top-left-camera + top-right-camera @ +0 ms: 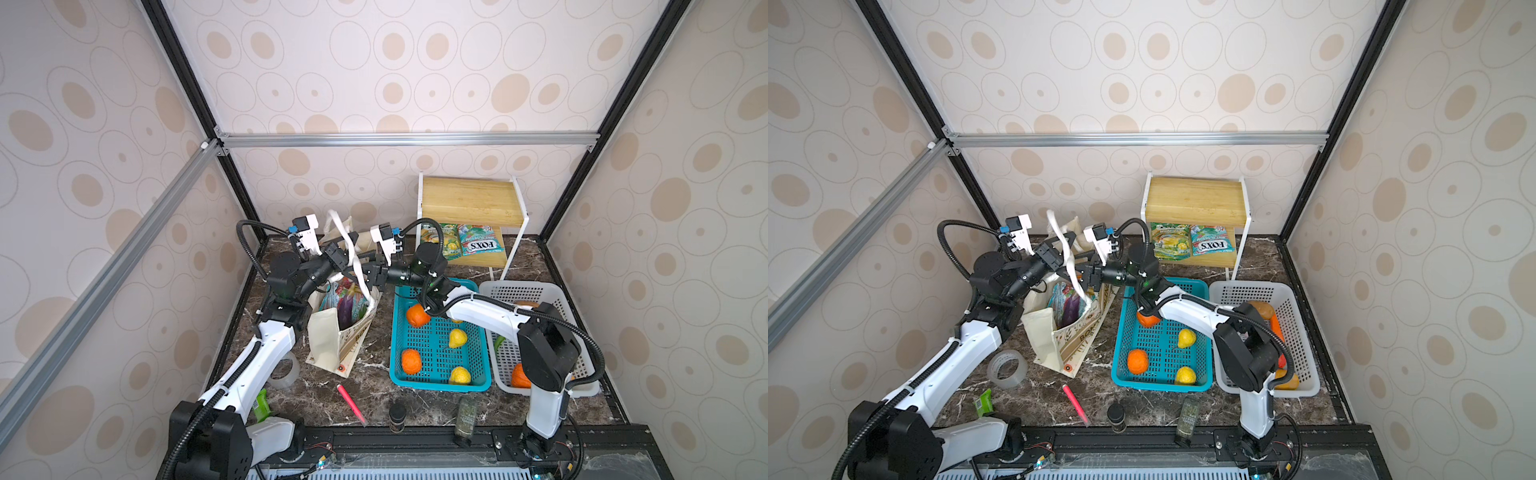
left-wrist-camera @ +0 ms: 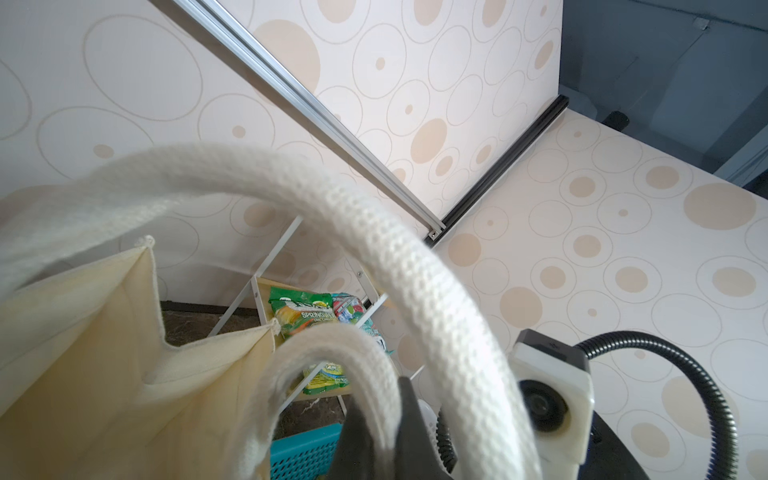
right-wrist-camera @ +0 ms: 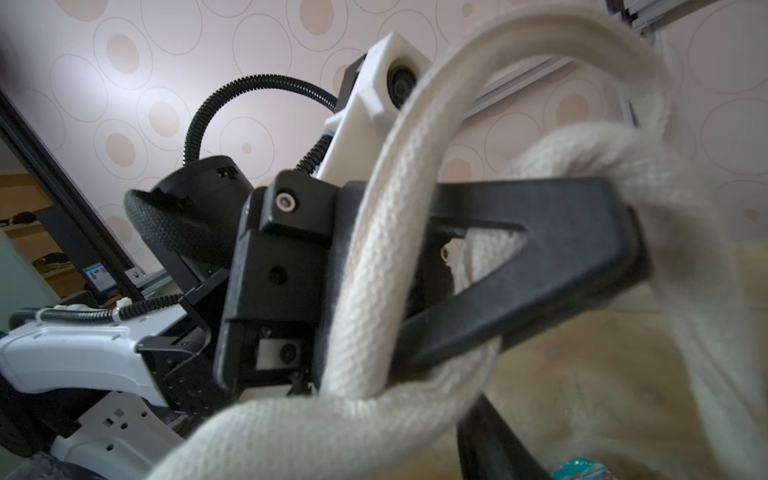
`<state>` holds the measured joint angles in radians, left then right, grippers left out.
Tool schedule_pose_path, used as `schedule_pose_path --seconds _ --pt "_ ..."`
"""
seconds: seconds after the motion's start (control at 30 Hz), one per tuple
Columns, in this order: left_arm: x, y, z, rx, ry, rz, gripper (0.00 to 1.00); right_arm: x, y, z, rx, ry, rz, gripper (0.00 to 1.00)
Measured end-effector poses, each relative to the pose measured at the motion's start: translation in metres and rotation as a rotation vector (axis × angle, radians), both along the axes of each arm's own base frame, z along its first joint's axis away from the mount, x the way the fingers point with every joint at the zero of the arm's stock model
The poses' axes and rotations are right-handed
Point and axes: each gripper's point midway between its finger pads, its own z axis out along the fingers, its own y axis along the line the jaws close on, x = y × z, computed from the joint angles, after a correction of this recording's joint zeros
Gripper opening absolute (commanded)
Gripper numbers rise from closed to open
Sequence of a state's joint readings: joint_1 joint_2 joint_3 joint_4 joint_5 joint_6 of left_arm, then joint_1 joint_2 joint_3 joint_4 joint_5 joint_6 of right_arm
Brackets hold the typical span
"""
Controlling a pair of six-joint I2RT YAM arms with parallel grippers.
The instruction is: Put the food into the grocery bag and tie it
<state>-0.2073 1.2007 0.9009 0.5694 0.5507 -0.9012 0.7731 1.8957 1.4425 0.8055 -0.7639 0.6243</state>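
The cream canvas grocery bag [image 1: 328,336] stood just beside the perforated turquoise basket [image 1: 436,384], on the side away from the white lattice basket [image 1: 519,286]. A purple eggplant [image 1: 345,311] and one glossy packet [image 1: 332,297] showed inside it. The left gripper [image 3: 627,237] was clamped on one of two woven white handles [image 3: 573,158], a pinch both wrist views showed. The right gripper [image 1: 362,269] was parted. The turquoise basket held two orange fruits [image 1: 411,360] and three yellow fruits [image 1: 457,337].
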Motion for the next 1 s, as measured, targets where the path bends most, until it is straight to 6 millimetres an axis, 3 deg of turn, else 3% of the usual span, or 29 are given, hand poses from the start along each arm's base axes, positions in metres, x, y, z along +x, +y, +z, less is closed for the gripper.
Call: schedule_pose_path --seconds 0.2,0.4,0.57,0.73,0.83,1.0 --pt "0.006 0.01 -0.002 0.004 0.011 0.053 0.0 -0.001 0.003 0.002 0.017 0.015 0.015 0.26" --pt "0.005 0.019 -0.013 0.023 0.095 0.096 0.0 0.001 -0.001 -0.012 0.008 0.03 -0.018 0.03" --pt "-0.003 0.04 -0.017 0.017 0.162 0.155 0.0 0.004 -0.007 -0.022 -0.036 0.04 -0.076 0.0" --pt "-0.011 0.076 -0.003 0.007 0.167 0.237 0.0 0.006 -0.014 -0.022 -0.105 0.039 -0.144 0.0" --pt "-0.01 0.101 0.005 -0.009 0.171 0.286 0.0 0.017 -0.021 -0.031 -0.18 0.06 -0.233 0.0" --pt "-0.008 0.146 -0.002 -0.053 0.219 0.362 0.0 0.04 -0.042 -0.039 -0.273 0.095 -0.429 0.0"
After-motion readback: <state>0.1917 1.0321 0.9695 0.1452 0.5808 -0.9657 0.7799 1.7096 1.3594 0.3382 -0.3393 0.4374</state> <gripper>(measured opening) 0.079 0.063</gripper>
